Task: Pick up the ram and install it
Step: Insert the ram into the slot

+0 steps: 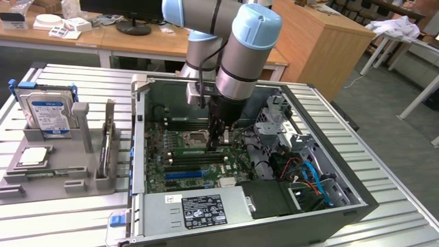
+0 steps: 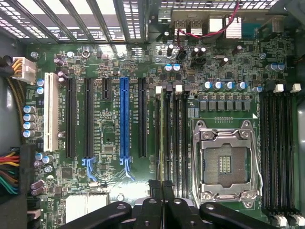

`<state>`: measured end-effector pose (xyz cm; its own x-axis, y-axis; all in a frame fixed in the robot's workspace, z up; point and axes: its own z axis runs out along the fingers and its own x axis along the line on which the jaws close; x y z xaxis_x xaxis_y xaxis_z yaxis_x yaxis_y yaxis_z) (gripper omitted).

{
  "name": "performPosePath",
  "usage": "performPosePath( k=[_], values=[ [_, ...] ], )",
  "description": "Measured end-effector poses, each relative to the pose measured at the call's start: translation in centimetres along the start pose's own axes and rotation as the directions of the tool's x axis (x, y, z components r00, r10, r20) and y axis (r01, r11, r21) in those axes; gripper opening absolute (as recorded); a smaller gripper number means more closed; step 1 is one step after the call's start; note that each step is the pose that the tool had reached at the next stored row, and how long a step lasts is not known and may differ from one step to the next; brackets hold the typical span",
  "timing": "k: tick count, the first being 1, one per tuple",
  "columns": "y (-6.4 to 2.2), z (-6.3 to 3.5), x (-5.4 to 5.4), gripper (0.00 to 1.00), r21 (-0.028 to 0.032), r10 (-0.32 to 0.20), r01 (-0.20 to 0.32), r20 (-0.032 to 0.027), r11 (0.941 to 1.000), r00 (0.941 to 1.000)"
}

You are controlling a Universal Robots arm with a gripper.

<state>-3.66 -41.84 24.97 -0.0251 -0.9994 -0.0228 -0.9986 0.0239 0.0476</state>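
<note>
The claw (image 1: 220, 146) is clenched on the ram (image 1: 197, 151), which stands edge-down over the black slots (image 1: 192, 161) at the centre of the exterior view. Installation seems in hand, and seating calls for straight, even pressure.

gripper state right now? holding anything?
Gripper: jaws shut on the ram, down at the memory slots.

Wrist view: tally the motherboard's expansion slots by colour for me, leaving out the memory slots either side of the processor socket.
white slot: 1
blue slot: 1
black slots: 4, one of them short
Total: 6
</note>
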Motion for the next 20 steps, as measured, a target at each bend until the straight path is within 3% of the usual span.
performPosePath(
  k=[20],
  values=[
    [0.03,0.48,0.12,0.12,-0.0001,-0.002,0.002,-0.0001,1.0,1.0]
  ],
)
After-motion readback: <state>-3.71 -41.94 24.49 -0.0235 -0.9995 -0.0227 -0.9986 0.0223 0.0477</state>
